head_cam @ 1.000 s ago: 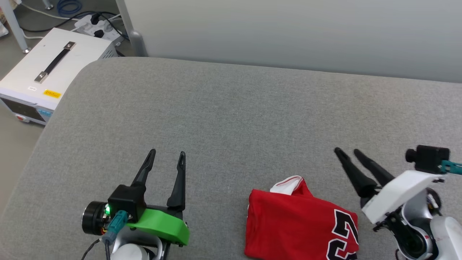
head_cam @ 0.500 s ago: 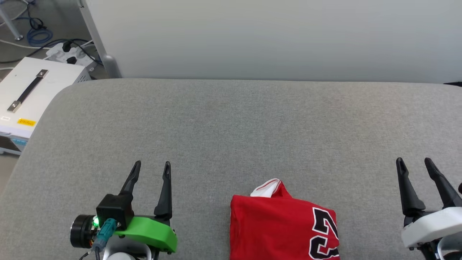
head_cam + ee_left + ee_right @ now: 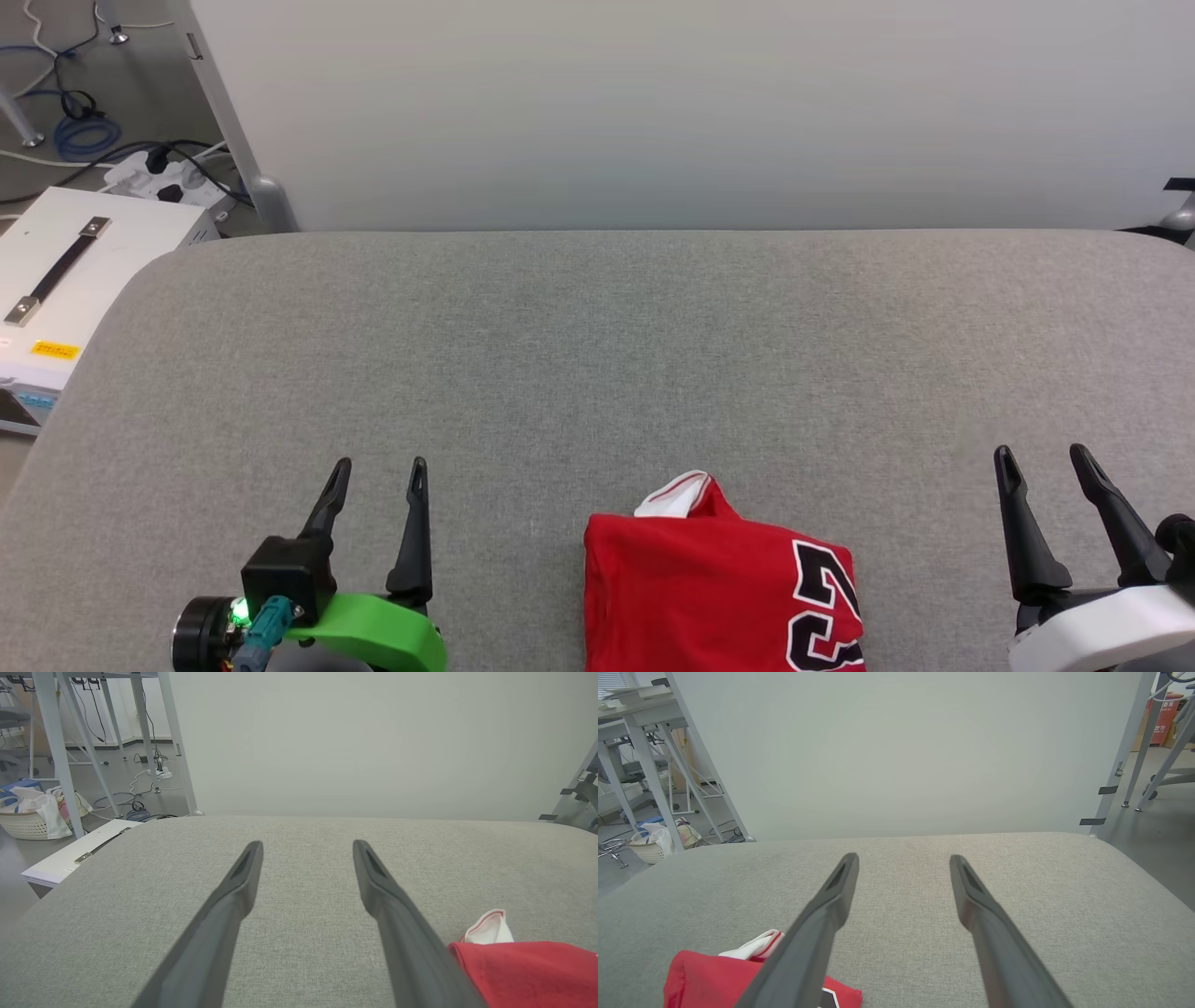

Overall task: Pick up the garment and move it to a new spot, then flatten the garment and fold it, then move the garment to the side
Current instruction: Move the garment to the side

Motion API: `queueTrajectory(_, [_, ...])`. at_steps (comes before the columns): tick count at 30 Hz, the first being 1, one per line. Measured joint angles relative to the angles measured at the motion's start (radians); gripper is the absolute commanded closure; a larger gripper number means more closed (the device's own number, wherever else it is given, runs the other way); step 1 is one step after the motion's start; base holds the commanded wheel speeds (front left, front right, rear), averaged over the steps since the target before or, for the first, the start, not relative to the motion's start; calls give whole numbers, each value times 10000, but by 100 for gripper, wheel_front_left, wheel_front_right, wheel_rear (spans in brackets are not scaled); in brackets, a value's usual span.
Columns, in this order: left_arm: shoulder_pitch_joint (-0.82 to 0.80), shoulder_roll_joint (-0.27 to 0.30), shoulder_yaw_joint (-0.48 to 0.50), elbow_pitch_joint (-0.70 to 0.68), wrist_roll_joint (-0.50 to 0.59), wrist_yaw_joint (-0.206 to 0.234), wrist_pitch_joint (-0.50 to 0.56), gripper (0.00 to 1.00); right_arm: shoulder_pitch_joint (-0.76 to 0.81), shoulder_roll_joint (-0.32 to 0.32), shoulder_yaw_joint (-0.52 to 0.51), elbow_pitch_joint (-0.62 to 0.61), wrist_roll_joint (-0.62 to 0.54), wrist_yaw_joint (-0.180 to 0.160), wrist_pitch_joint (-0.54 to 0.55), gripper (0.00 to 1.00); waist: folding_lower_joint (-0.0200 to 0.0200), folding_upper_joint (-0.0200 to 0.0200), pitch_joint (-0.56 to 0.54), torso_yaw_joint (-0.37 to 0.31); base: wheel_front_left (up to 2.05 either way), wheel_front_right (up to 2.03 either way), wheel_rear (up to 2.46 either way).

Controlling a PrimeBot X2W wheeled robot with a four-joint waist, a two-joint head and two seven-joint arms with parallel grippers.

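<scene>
grey padded surface (image 3: 597, 355), folded garment (image 3: 719, 597) lying free, both arms drawn back

the garment is seen as a compact red rectangle at the near edge of the surface, a little right of centre. black white-outlined numerals (image 3: 822, 607) are shown on its right part, and a scrap of white sleeve (image 3: 677, 493) pokes out at its far edge. it is touched by nothing.

the left gripper (image 3: 380, 464) is held near its left side and the right gripper (image 3: 1041, 453) well apart on its right. both sets of jaws are spread wide and empty, with the fingers pointed away across the surface. the garment's corner is also caught low in each wrist view (image 3: 523, 970) (image 3: 705, 975).

a second ago the right gripper was tilted in just beside the garment's right edge. it has since been swung out and straightened to match the left. the shift of the whole head view is put down to the camera, and the garment's shape is unchanged.

folding is judged finished. whether the final move to the side has been made cannot be settled. if it has not, another grasp would be needed, and the thin layers could be spilled open.

a white box (image 3: 65, 271) is seen on the floor at far left, and a pale panel (image 3: 653, 112) behind.
</scene>
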Motion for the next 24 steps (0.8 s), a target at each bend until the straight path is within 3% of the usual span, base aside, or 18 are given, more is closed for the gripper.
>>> queueTrajectory(11, [-17,-50,96,8,4,-2,-2,0,0,-48,-328,236,420,0,863,0,0,0,239,134,0,0,0])
queueTrajectory(18, [-172,-125,221,-77,115,-12,-2,0,187,-872,-571,1388,2734,0,3350,0,0,0,558,348,0,0,0])
queueTrajectory(24, [-423,-349,282,-249,339,-59,-2,0,195,-1496,77,1743,4061,0,5210,0,0,0,1032,597,0,0,0])
